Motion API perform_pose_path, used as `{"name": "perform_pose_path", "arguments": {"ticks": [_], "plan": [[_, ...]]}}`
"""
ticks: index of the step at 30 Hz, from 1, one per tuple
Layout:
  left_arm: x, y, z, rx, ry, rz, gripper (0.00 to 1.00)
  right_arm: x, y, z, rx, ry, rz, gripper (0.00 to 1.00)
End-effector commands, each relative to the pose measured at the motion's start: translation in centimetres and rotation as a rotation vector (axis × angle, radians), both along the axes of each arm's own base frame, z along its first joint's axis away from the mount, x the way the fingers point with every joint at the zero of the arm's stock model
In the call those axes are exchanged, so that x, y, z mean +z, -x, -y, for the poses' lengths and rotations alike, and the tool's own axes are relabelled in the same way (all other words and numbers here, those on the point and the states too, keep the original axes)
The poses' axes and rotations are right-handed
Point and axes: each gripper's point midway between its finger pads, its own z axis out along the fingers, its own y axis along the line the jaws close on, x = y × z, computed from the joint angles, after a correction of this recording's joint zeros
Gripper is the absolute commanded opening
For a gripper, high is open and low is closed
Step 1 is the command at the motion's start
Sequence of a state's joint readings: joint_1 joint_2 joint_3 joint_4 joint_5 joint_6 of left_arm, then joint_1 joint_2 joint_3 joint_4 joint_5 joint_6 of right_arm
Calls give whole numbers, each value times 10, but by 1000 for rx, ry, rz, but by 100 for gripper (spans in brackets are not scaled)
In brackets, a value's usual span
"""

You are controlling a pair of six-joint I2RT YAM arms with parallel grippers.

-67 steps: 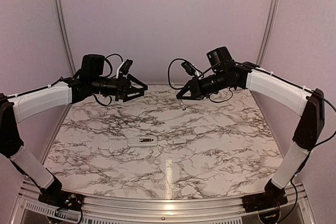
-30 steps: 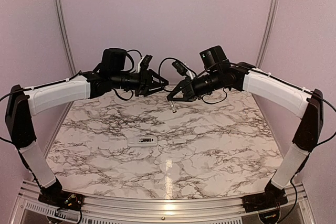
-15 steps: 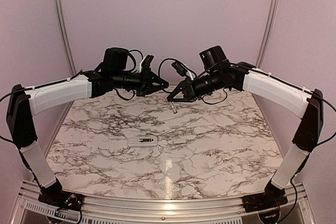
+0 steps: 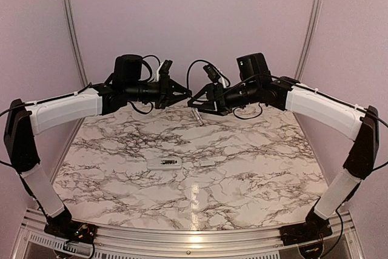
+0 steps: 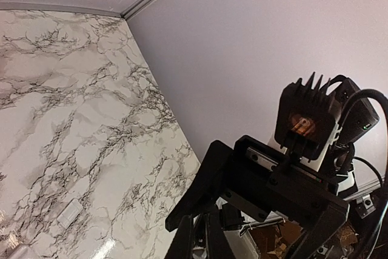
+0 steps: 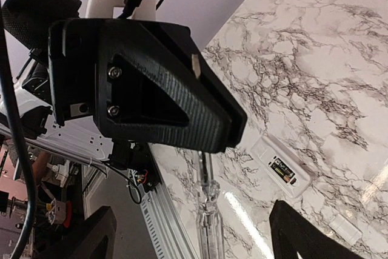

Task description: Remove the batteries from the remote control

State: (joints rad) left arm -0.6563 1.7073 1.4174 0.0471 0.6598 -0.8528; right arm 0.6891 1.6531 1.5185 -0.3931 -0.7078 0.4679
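The remote control point(image 4: 169, 162) point(image 6: 279, 165) lies flat on the marble table, recess side up. A dark battery point(image 6: 284, 171) sits in that recess. Both grippers meet high above the table's far side. My left gripper point(image 4: 183, 94) point(image 5: 203, 244) point(image 6: 225, 133) is shut on the thin metal shaft of a clear-handled screwdriver point(image 4: 197, 115) point(image 6: 209, 210), which hangs down from it. My right gripper point(image 4: 203, 104) point(image 6: 195, 233) stands open, its fingers wide apart on either side of the handle and not touching it.
A small flat white plate point(image 4: 207, 164) point(image 6: 342, 225) point(image 5: 71, 211) lies just right of the remote. Lilac walls and aluminium posts close in the back and sides. A metal rail point(image 4: 182, 235) runs along the near edge between the arm bases.
The left arm swung right to meet the right gripper and its jaws shut on the screwdriver's shaft. The right gripper, which had held the screwdriver, has just opened.
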Motion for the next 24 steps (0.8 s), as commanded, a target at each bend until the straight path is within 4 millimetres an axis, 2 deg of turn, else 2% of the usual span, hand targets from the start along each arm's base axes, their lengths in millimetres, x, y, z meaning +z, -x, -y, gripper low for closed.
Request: {"name": "perform_pose_path", "arguments": {"ticks": [1, 6, 14, 20, 24], "plan": [[57, 2, -17, 36, 133, 137, 0, 45, 2, -3, -44, -178, 19, 91], [91, 3, -31, 56, 205, 241, 0, 60, -3, 2, -123, -260, -30, 93], [138, 12, -52, 107, 364, 422, 0, 98, -3, 8, -186, -492, -155, 95], [148, 17, -57, 119, 393, 491, 0, 126, -3, 12, -185, -619, -199, 95], [155, 22, -64, 132, 457, 535, 0, 129, -6, 11, -187, -669, -246, 93]]}}
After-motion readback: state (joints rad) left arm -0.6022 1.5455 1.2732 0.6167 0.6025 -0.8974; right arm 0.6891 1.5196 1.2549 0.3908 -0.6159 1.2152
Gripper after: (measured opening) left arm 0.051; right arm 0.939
